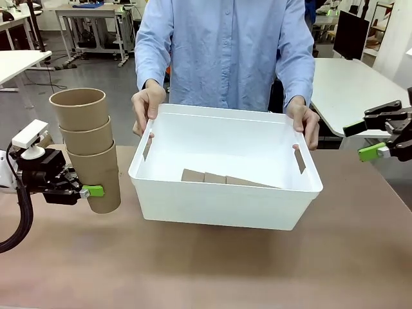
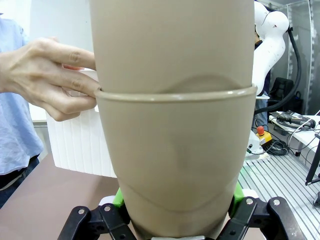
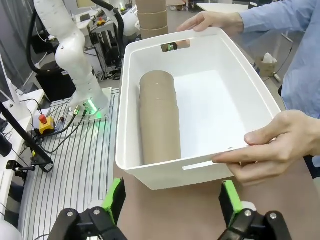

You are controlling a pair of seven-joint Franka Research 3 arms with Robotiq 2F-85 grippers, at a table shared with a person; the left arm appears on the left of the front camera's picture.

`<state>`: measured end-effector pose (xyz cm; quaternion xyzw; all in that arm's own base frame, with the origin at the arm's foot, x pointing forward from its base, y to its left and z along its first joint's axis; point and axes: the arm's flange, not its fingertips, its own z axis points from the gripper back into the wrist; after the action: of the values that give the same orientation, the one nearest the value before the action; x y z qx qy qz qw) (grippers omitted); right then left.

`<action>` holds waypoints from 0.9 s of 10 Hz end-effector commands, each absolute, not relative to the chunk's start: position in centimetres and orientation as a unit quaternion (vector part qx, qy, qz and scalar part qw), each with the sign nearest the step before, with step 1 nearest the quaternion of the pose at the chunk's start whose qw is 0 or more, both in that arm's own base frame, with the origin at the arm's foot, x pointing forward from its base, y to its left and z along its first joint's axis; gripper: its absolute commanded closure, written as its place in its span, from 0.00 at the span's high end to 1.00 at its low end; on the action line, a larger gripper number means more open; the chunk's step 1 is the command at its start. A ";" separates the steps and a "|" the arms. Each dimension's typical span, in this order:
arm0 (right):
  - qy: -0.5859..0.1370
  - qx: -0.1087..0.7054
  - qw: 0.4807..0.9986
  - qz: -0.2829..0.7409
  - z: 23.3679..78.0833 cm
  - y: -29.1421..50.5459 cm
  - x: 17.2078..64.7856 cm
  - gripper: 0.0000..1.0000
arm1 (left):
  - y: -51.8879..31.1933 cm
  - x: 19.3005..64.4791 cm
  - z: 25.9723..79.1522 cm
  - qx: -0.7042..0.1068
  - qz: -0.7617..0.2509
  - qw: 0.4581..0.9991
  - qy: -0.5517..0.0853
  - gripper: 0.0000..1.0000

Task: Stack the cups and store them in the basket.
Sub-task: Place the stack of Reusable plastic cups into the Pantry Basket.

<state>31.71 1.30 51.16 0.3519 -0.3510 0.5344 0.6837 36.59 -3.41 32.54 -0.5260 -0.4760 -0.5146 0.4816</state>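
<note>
Left gripper clenched on smooth tan nested cups; right gripper released. More cups lying half hidden in white plastic basket.

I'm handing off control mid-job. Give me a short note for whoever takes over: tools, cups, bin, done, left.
Left tool: shut on the bottom cup of an upright stack of three tan cardboard-like cups, left of the bin.
Right tool: open, empty, right of the bin.
Large white rectangular plastic bin: person's hands hold its far corners.
Done: another nested tan cup stack lies on its side inside.
Left: put the held stack in the bin.
</note>
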 end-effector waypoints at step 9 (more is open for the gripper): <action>-0.355 0.360 0.681 0.530 51.3 1.3 31.9 1.00 | -3.4 36.5 33.0 -0.528 -0.513 0.479 -0.478 0.84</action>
<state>31.70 1.32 51.14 0.3540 -0.3496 0.5326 0.6847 36.59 -3.41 32.54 -0.5260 -0.4760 -0.5146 0.4816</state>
